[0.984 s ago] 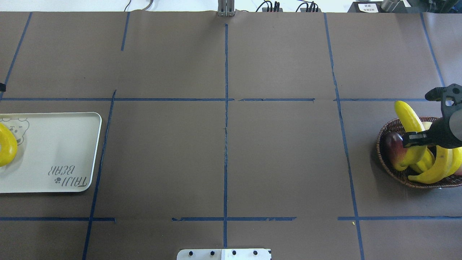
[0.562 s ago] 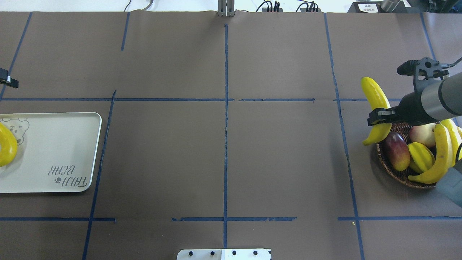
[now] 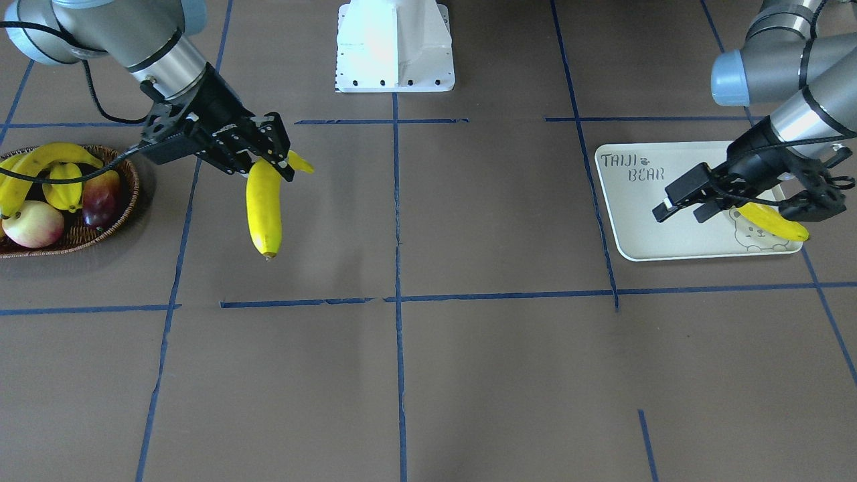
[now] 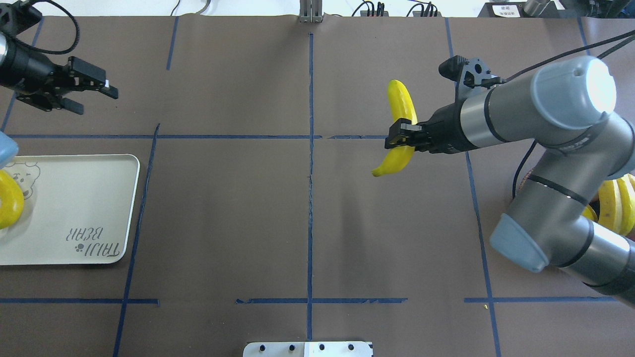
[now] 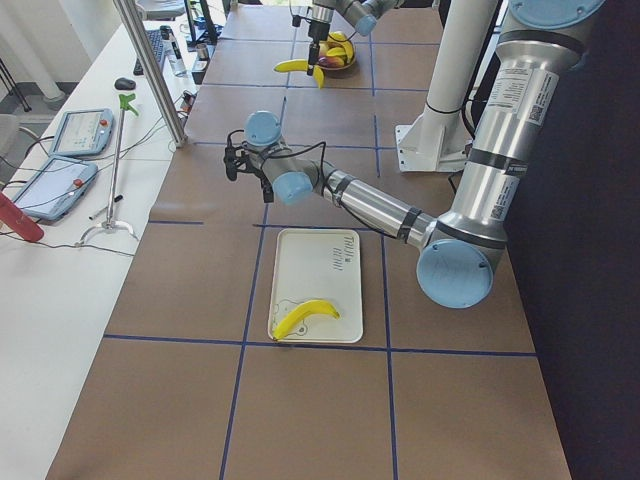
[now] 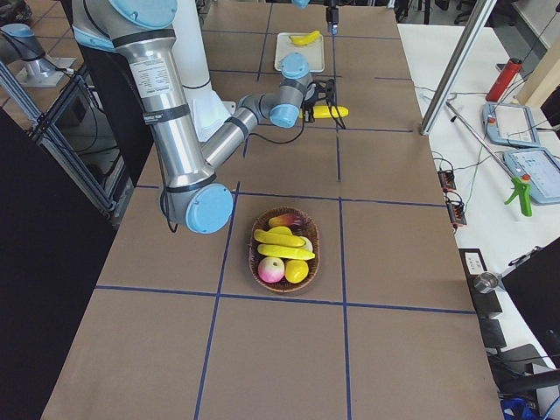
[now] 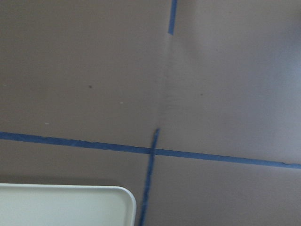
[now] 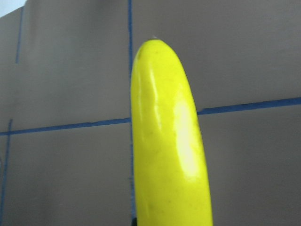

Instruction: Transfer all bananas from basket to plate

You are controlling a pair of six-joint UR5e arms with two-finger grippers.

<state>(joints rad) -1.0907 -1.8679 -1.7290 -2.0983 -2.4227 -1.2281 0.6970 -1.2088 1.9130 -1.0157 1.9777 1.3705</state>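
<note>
Bananas (image 6: 282,245) sit in three places. Nearest the robot, at the left end of the desk (image 4: 223,238), we see the plate (image 4: 84,198) with one banana (image 5: 305,314) lying on its bear-face corner. At the right end, the basket (image 3: 129,191) holds two bananas laid side by side across the top. With them are a starfruit (image 3: 63,187), a red-purple mango (image 3: 100,201) and a round pink-and-yellow fruit (image 3: 33,224).

Farther out, near the desk's middle and well apart from both containers, the right gripper (image 3: 271,164) has its jaws closed on the middle of a fourth banana (image 3: 263,214). It hangs clear of the surface with one tip pointing down. Farther still on the left side, the left gripper (image 3: 679,211) hovers near the plate, its jaws spread wide with nothing between them.

We see the desk covered in brown paper, marked into squares by blue tape lines (image 4: 310,223). Black cables (image 4: 369,9) show at its far edge. Beyond that edge a white bench (image 5: 50,300) carries two handheld screens (image 5: 78,130).
</note>
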